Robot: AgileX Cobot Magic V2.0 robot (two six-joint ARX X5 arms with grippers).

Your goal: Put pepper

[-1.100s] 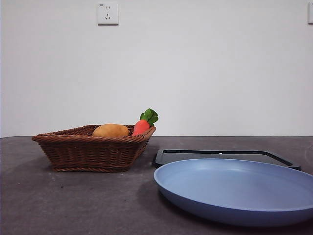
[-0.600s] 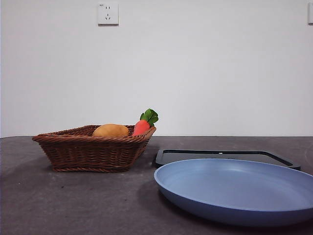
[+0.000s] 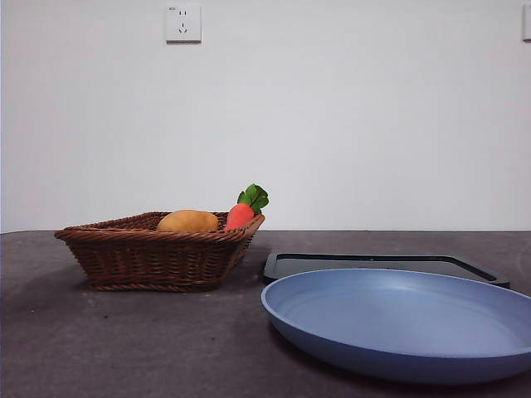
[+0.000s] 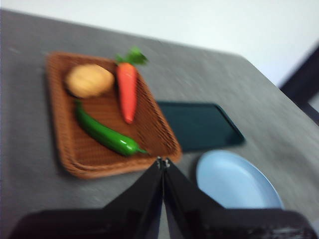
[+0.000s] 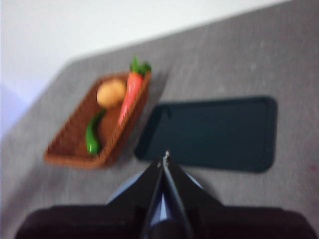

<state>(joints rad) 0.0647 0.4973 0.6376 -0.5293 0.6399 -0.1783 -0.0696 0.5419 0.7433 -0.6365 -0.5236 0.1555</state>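
The dark-green pepper (image 4: 105, 134) lies in the brown wicker basket (image 4: 62, 144), beside a red-orange carrot toy (image 4: 127, 91) and a tan potato lump (image 4: 89, 80). It also shows in the right wrist view (image 5: 92, 133). In the front view the basket (image 3: 158, 257) hides the pepper. My left gripper (image 4: 162, 162) is shut and empty, high above the table near the basket's edge. My right gripper (image 5: 165, 157) is shut and empty, high above the blue plate (image 5: 124, 191). Neither arm shows in the front view.
A blue plate (image 3: 398, 319) sits at the front right, with a flat dark tray (image 3: 373, 265) behind it. The plate (image 4: 234, 181) and tray (image 4: 199, 124) lie right of the basket. A wall with a socket (image 3: 182, 22) stands behind the table.
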